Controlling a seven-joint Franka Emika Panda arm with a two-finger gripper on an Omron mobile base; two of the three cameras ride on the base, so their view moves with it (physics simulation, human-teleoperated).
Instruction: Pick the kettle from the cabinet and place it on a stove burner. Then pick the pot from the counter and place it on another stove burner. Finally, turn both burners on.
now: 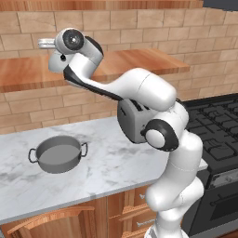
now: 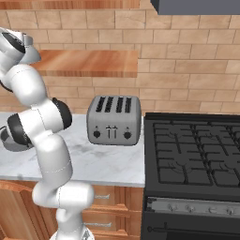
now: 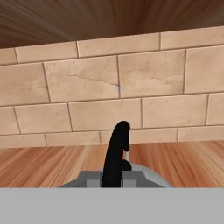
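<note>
In the hand view, my gripper (image 3: 114, 177) is shut on the kettle's thin black arched handle (image 3: 117, 153). The silver-grey dome of the kettle (image 3: 153, 180) shows just below the fingers. It rests on the reddish-brown cabinet shelf (image 3: 43, 164), close to the brick wall. From the left base view, my arm reaches up and left to that shelf (image 1: 139, 62), and its wrist partly hides the kettle. The shallow grey pot (image 1: 59, 154) with two loop handles sits on the white marble counter (image 1: 93, 181), left of the arm. The black stove burners (image 2: 197, 150) lie to the right with nothing on them.
A boxy grey four-slot toaster (image 2: 114, 119) stands on the counter (image 2: 108, 164) between the arm and the stove. Another wooden slab hangs close above the shelf in the hand view. Wooden drawer fronts run below the counter, and the stove knobs (image 2: 187, 207) line its front.
</note>
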